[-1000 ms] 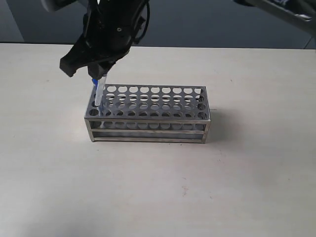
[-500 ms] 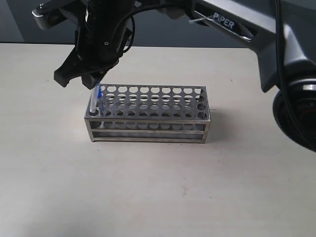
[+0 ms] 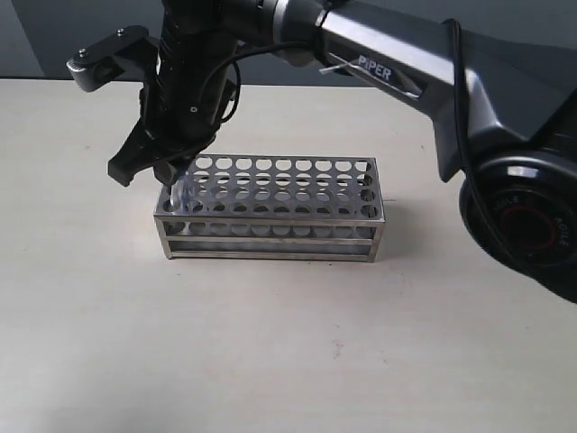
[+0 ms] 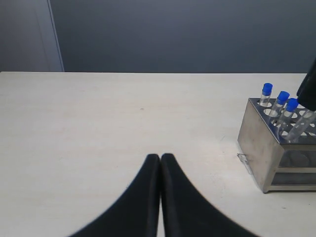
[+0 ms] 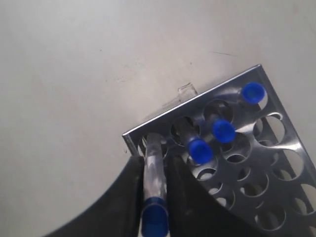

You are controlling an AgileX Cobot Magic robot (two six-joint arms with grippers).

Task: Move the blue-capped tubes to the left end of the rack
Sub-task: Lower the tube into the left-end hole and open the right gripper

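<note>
Right hand (image 5: pixel 152 160) grasps the fourth tube (image 5: pixel 154 187) just below its cap, tip entering the corner hole at the 9 o'clock end of the rack (image 3: pixel 270 217), nearest the camera. The tube leans and is not yet seated. Three tubes (image 5: pixel 223 130) already stand in that end row. Left hand (image 4: pixel 160 163) is clenched on nothing, over the bench (image 3: pixel 270 343), well apart from the rack at its 9 o'clock. To do well: bring the tube upright, lower until it bottoms out, release, then lift straight up clear of neighbouring caps.
</note>
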